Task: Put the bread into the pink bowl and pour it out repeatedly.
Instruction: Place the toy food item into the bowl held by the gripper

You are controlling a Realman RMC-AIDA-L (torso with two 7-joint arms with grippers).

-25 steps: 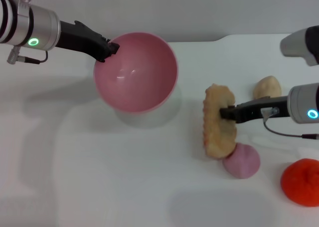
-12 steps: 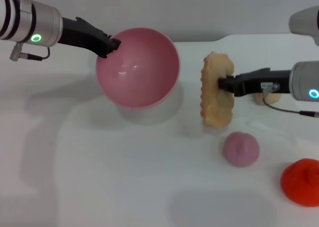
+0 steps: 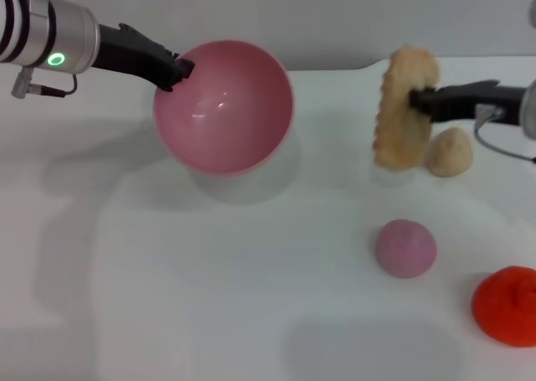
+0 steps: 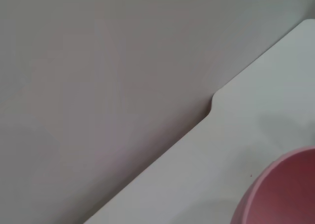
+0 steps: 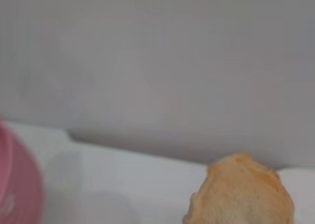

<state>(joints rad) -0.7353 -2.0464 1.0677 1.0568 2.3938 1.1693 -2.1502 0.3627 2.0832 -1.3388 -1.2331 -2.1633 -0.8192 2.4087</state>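
the left gripper clamps the rim of the pink bowl, tilted above the table. the right gripper pinches the bread, raised on edge right of the bowl, above a beige lump. only the head view shows both grips; the wrist views catch just a bowl edge and the bread's end.

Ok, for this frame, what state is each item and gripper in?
pink bowl: empty, lifted and tilted, rim held by the left gripper.
bread: in the air, on edge, clamped by the right gripper.
beige lump, pink ball, orange ball: lying loose on the table.
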